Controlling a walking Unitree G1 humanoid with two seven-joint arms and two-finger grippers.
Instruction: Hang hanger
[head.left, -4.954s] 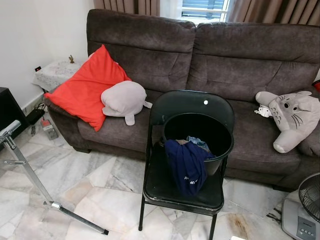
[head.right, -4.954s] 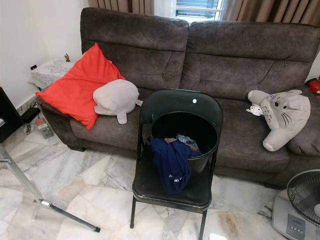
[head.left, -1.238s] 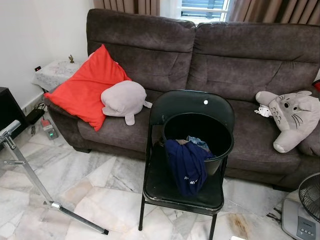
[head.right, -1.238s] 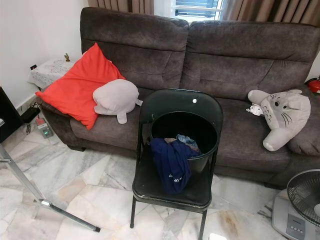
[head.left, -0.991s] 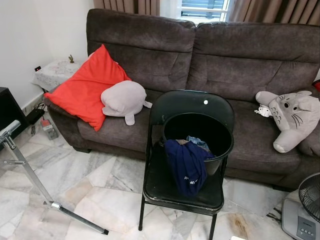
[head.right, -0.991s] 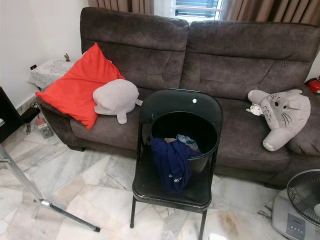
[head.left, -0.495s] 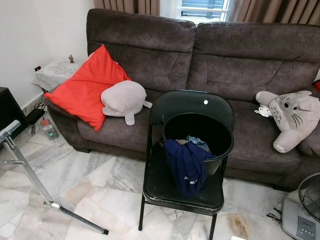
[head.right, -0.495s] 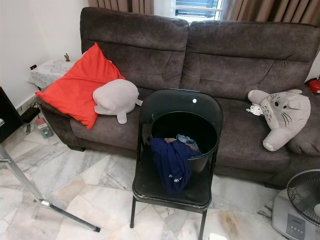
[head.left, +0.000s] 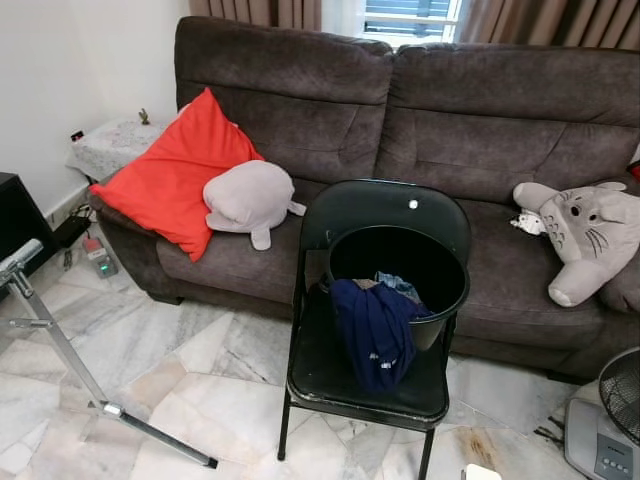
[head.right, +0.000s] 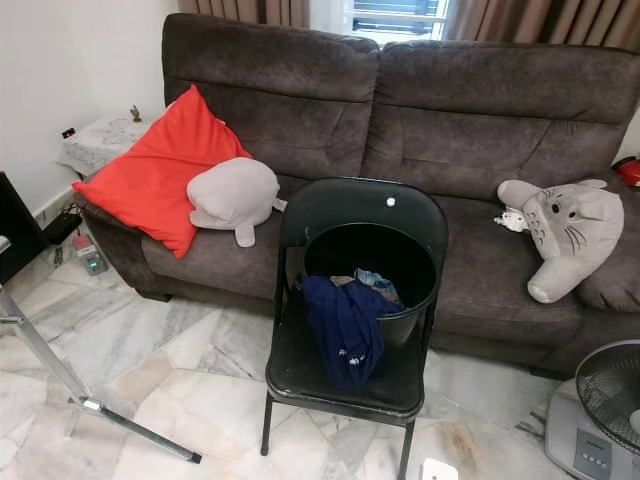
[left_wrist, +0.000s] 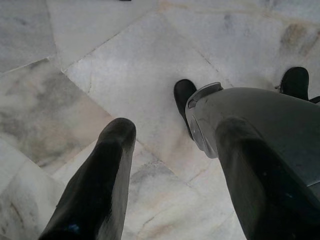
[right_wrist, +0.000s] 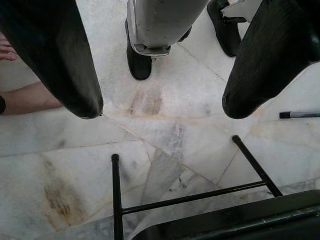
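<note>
Both arms hang idle: left gripper (left_wrist: 172, 145) and right gripper (right_wrist: 162, 107) fingers apart (seemingly empty) over marble floor (left_wrist: 130, 65).

A bucket (head.left: 420, 262) sits on a chair (head.left: 340, 375) before the sofa (head.left: 480, 120); clothes (head.left: 375, 325), apparently, drape over its rim.

I logged a dark brown sofa (head.left: 420, 110), a red cushion (head.left: 170, 175), a pale grey plush (head.left: 248, 200) and a grey-and-white plush (head.left: 585, 235). The chair (head.left: 385, 215) and bucket (head.left: 440, 290) were black, the garment (head.left: 375, 330) navy. The floor (head.left: 180, 350) was white marble, veined grey and tan.
</note>
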